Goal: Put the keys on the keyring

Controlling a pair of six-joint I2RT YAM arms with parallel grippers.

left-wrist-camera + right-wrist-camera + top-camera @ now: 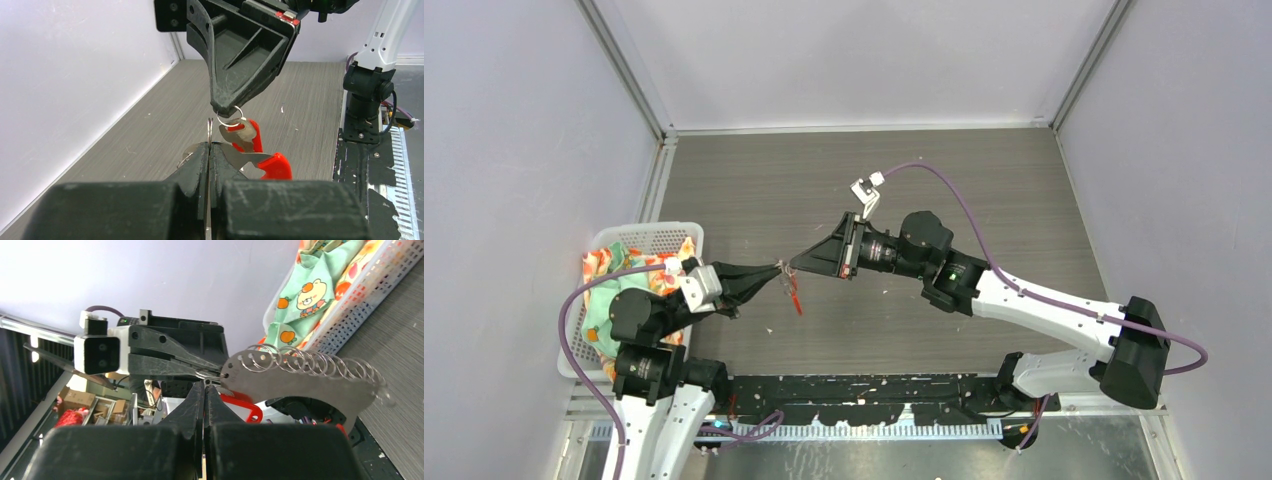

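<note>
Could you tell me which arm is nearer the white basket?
Left. The left arm stands beside the basket's right edge, overlapping it in the top view; the right arm reaches in from the opposite side, ending mid-table, apart from it.

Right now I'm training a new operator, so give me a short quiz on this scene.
1. True or false: the left gripper, clamping a thin wire loop, and the right gripper are both shut.
2. The white basket sits: A) beside the left arm, B) at the far wall, C) beside the right arm.
3. Fill in: the right gripper pinches a small metal ____ above a red-tagged key.
Key: 1 true; 2 A; 3 ring.
</note>
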